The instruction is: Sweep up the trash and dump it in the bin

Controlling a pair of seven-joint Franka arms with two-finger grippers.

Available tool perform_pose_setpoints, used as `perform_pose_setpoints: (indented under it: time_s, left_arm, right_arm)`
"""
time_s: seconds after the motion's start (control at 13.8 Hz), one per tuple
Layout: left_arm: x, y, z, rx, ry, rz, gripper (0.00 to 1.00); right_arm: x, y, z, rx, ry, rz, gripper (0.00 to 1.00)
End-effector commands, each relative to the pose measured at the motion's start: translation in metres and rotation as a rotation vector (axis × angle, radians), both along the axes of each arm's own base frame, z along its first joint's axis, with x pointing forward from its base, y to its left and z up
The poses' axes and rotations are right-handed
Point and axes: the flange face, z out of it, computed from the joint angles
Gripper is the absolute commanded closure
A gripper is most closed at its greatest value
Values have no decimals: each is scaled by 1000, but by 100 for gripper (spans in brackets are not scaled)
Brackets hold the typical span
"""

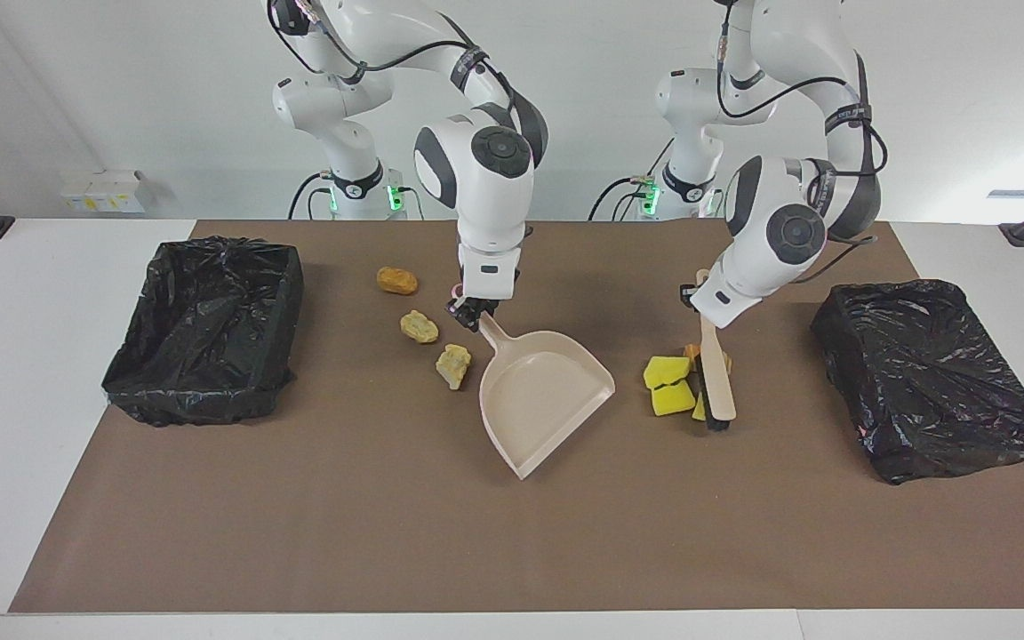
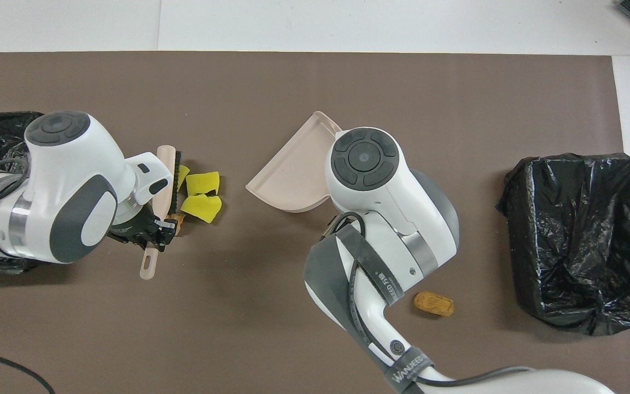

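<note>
- Sweeping toward the pan: the brush (image 1: 713,384), clenched by its handle in the left gripper (image 1: 694,298), stands with its bristles down on the mat, touching the yellow sponge chunks (image 1: 668,384).
- Brush's long axis runs roughly away from the robots; its bristle edge faces the dustpan (image 1: 543,396), so the chunks lie between brush and pan, pressed against the bristles.
- A striped roll (image 2: 177,220) shows only as a sliver by the brush, on the robots' side of the sponges; mostly hidden.
- Dustpan handle is gripped by the right gripper (image 1: 468,311); the pan lies angled, its open mouth turned toward the brush and the sponge pile, with a gap of bare mat between.
- Judgement: the next stroke needs to travel straight across that gap into the mouth; the left arm is the nearer one to the pile.
- Tan lumps (image 1: 453,365) and (image 1: 419,326) sit just beside the pan handle, outside the pan; a brown lump (image 1: 396,281) lies farther off toward the bin (image 1: 201,329) at the right arm's end.
- Second bin (image 1: 930,378) is on the brush's outer side.
</note>
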Motion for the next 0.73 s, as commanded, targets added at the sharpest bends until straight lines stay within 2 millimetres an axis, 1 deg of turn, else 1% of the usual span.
perform_pose_setpoints:
  time_s: [0.0,0.07,0.15,0.22,0.29,0.36,0.44,0.51,0.58,0.65]
  left_arm:
    - [-13,30,57,-57,-37,74,100]
    - [-11,47,56,-54,-32,111,100]
    - [-13,62,56,-55,-28,134,100]
    - [-14,83,51,-59,-20,172,100]
    - [-19,85,50,-85,-13,179,100]
    - [-26,82,46,-108,-9,186,100]
    - [-37,84,43,-104,-2,189,100]
    - [-47,91,32,-99,17,199,100]
    - [-49,94,19,-100,11,201,100]
    - [-49,87,3,-95,-12,205,100]
  right_arm:
    - [5,-24,-7,12,35,195,100]
    - [9,-33,-9,23,21,281,100]
    - [12,-41,-18,31,12,363,100]
    - [16,-48,-25,37,0,425,100]
    - [14,-44,-31,33,2,491,100]
    - [15,-45,-38,32,12,514,100]
    - [16,-44,-45,30,23,535,100]
    - [14,-39,-50,26,30,549,100]
    - [15,-39,-55,16,32,554,100]
    - [15,-39,-59,11,28,561,100]
